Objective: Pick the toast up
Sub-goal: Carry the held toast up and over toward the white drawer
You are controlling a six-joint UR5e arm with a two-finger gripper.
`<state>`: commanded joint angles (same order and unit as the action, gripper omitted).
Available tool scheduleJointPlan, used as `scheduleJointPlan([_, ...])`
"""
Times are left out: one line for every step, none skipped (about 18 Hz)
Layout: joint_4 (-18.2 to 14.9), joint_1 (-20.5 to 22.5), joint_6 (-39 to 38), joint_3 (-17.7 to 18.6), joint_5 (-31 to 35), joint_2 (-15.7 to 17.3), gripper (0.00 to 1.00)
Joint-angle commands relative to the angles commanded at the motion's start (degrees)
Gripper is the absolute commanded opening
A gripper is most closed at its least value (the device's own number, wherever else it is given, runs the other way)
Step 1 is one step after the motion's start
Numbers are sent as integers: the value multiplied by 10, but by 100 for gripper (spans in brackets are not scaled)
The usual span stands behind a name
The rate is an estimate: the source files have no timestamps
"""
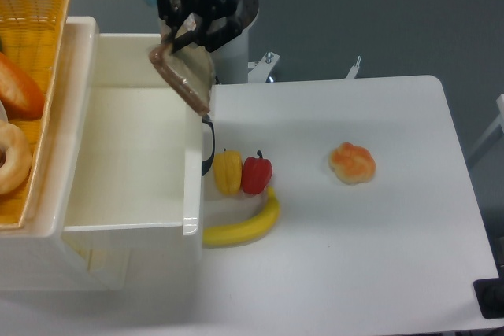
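The toast (183,78), a brown bread slice in glossy clear wrap, hangs tilted in the air over the right wall of the open white drawer (191,139). My gripper (189,37) is shut on its upper end, at the top of the view. The slice's lower end points down and to the right, just above the drawer's rim.
A round orange bun (352,162) lies on the white table (378,257) at the right. A yellow pepper (228,171), a red pepper (256,175) and a banana (244,228) sit beside the drawer. A wicker basket (27,45) with baked goods stands at the far left.
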<state>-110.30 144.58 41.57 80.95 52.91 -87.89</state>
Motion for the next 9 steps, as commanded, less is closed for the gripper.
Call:
scheduleJointPlan([0,0,0,3,0,0,10])
scheduleJointPlan([1,0,0,7,0,0,10])
scheduleJointPlan([1,-1,0,13,0,2,10])
scheduleJointPlan([2,0,0,18,0,5,10])
scheduleJointPlan([2,0,0,20,0,6,10])
scheduleJointPlan([2,0,0,20,0,6,10])
scheduleJointPlan([2,0,-1,20,0,6,10])
scheduleJointPlan([2,1,-1,21,0,6,10])
scheduleJointPlan([1,1,-1,21,0,6,10])
